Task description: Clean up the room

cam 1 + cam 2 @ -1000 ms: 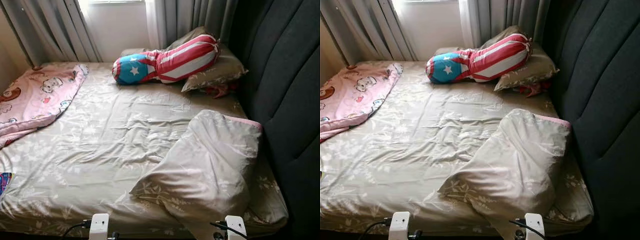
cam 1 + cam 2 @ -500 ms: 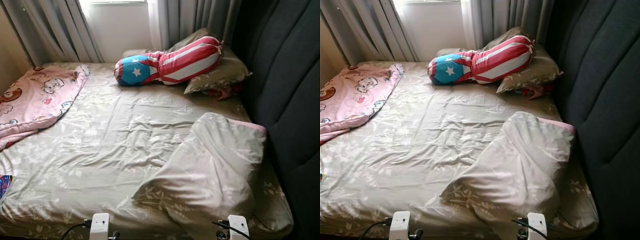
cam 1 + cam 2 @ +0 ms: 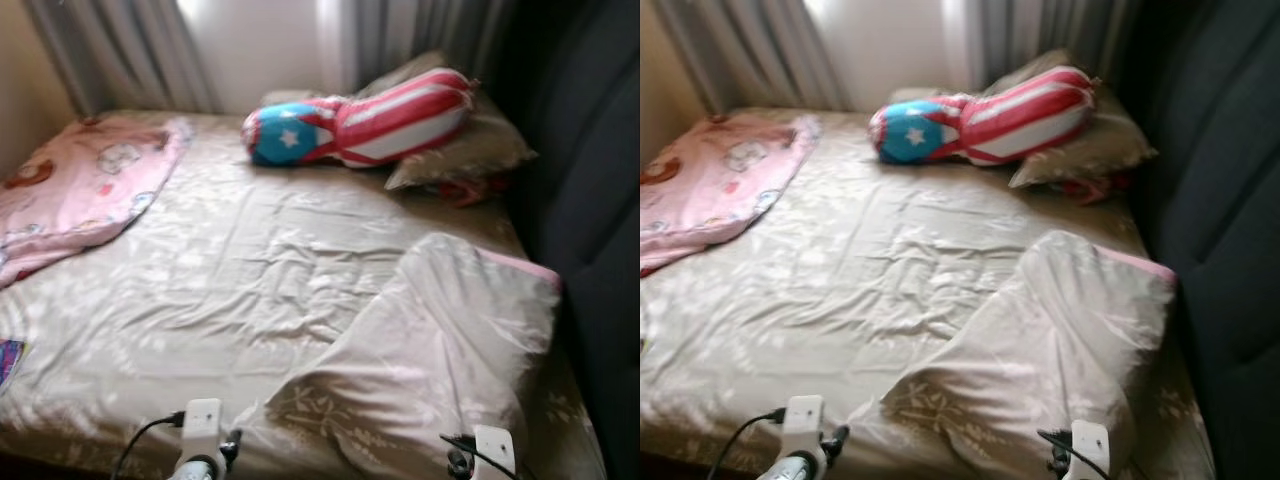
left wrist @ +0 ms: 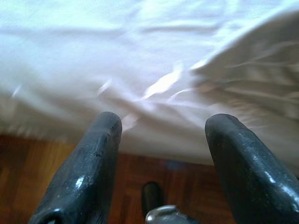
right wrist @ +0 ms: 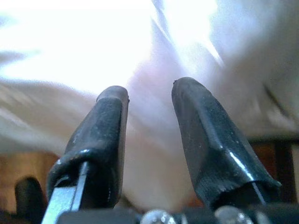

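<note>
On the bed (image 3: 200,300), the beige floral duvet (image 3: 430,370) lies crumpled at the near right corner, untidied; both grippers, left (image 4: 161,140) and right (image 5: 149,121), hover with jaws apart, empty.

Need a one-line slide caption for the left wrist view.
Left claw, open, faces the edge of a bed with a rumpled pale sheet, wooden floor below.

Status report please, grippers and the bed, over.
Left gripper and right gripper both open, empty, low at the near edge of the bed. Folded duvet nearest the right gripper. Pink blanket far left, striped bolster on the pillow.
</note>
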{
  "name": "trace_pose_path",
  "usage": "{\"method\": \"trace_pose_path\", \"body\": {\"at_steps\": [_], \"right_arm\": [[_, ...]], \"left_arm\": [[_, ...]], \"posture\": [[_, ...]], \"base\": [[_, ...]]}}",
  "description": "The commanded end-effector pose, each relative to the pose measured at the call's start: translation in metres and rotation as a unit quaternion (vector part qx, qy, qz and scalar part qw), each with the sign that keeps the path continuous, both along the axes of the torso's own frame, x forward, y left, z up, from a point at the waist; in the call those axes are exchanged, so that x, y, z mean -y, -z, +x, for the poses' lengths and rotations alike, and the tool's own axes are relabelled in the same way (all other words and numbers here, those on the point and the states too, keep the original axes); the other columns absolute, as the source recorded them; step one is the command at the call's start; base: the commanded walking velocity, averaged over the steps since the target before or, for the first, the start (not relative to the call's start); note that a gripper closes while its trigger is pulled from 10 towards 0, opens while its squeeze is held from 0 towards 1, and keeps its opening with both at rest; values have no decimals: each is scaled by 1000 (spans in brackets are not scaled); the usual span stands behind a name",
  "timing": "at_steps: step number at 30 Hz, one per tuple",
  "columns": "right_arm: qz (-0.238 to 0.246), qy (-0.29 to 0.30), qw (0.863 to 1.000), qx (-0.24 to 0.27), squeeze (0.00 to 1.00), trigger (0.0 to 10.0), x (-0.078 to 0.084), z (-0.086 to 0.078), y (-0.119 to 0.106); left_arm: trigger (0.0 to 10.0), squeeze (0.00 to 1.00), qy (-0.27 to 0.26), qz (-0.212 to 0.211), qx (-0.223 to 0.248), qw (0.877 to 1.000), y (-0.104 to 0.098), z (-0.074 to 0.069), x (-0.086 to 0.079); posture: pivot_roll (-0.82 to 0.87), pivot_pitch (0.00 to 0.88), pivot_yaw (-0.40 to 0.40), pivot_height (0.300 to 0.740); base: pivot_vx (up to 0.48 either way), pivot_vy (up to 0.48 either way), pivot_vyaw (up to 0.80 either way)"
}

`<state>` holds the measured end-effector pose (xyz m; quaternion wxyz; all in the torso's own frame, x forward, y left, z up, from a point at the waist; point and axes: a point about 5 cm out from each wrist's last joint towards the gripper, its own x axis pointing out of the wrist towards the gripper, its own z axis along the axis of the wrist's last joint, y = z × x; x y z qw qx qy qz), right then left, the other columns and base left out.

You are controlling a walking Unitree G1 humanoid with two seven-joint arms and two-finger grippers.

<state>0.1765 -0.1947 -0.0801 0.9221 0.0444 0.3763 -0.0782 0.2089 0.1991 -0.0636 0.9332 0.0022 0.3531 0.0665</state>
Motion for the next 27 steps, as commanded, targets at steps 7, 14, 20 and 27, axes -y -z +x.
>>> {"method": "trace_pose_path", "body": {"at_steps": [7, 14, 20, 27], "right_arm": [[10, 1, 998, 67, 0, 10000, -4, 3, -7], [-40, -35, 972, 229, 0, 10000, 10, 91, -74], [-26, -17, 970, 241, 796, 10000, 17, 83, -72], [-34, 33, 980, 195, 1000, 10000, 29, 64, -56]], "left_arm": [[10000, 0, -29, 10, 108, 994, -25, 22, -17], [10000, 0, -23, 9, 188, 982, -41, 29, -14], [10000, 0, -19, 12, 205, 978, -44, 26, -14], [10000, 0, -15, 15, 224, 974, -49, 27, -11]], "posture": [[-61, 0, 4, 740], [-55, 6, -13, 740], [-57, 13, -26, 740], [-43, 29, -29, 740]], "base": [[0, 0, 0], [0, 0, 0], [0, 0, 0], [0, 0, 0]]}}
